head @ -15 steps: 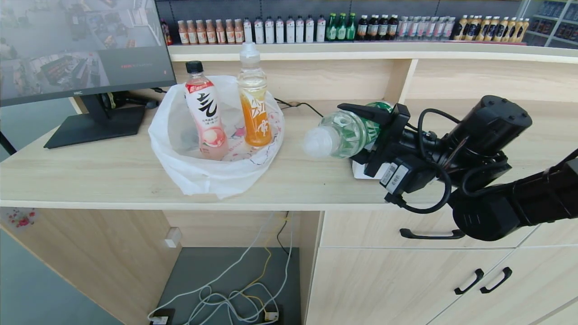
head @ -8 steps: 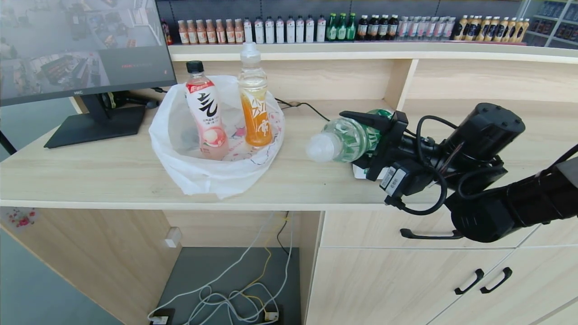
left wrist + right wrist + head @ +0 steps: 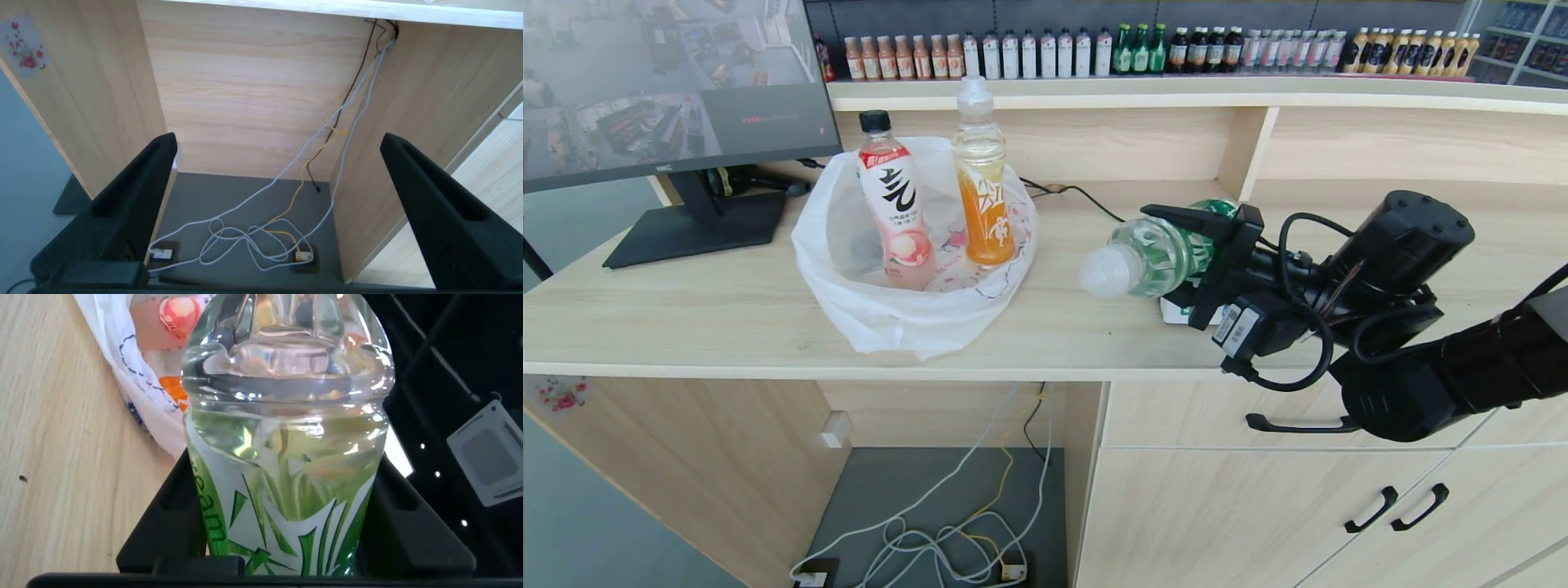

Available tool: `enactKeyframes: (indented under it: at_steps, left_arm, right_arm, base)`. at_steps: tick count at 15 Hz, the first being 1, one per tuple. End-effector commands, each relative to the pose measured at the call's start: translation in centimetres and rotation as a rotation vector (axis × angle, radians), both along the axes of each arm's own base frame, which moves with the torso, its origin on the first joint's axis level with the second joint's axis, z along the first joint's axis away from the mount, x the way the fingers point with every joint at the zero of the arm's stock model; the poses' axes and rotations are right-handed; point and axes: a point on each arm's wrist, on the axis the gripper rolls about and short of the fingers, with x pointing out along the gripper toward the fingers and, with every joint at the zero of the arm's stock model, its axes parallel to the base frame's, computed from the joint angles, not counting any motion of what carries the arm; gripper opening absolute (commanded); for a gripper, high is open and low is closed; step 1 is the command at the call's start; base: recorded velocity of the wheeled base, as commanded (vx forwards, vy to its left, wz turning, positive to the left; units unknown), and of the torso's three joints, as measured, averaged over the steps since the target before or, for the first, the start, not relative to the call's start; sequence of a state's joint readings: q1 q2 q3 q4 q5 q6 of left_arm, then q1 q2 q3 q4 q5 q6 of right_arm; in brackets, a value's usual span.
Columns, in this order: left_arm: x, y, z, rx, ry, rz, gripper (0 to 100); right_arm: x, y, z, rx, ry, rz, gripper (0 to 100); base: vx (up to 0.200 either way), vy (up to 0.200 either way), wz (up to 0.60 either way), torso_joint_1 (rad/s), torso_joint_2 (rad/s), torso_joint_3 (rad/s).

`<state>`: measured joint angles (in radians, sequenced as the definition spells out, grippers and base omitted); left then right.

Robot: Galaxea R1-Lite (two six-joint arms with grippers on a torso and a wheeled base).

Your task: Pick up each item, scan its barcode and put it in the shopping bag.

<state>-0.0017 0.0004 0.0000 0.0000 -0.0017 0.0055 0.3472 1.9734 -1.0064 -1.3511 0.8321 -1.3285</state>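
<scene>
Compared with a second ago, the green-labelled bottle and the right claw are found slightly lower and farther to the right over the bench. The things in the bag are unchanged.

A dark monitor is stood on the left end of the bench. To its right, a white plastic shopping bag is set open near the front edge. Two bottles are held upright in it and are seen close side by side:
- One pink bottle with a black cap is placed on the left.
- One orange bottle with a white cap is placed on the right.

One further bottle, the green-labelled bottle, is clamped by the right claw around its body. It is held on its side above the bench, to the right of the bag and apart from it. Its white cap is pointed toward the bag. Under the claw, a white flat thing is laid on the bench; what it is cannot be told.

The left claw is spread wide with nothing between its fingers. It is hung below the bench top, over the cables on the floor.

A row of bottles is lined up on the shelf behind the bench.
</scene>
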Motion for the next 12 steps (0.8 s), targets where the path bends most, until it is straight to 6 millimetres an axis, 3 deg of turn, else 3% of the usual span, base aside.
enactKeyframes:
  at_steps: [1,12]
  left_arm:
    - [0.0,0.0,0.0,-0.001,0.0,0.0,100]
    - [0.0,0.0,0.0,0.001,0.0,0.0,100]
  right_arm:
    - [-0.04,-0.04,0.03,0.0,0.0,0.0,0]
    - [0.34,-0.14,-0.32,0.003,0.009,-0.005,0]
  base:
    - [0.0,0.0,0.0,0.0,0.0,0.0]
    - [0.0,0.0,0.0,0.0,0.0,0.0]
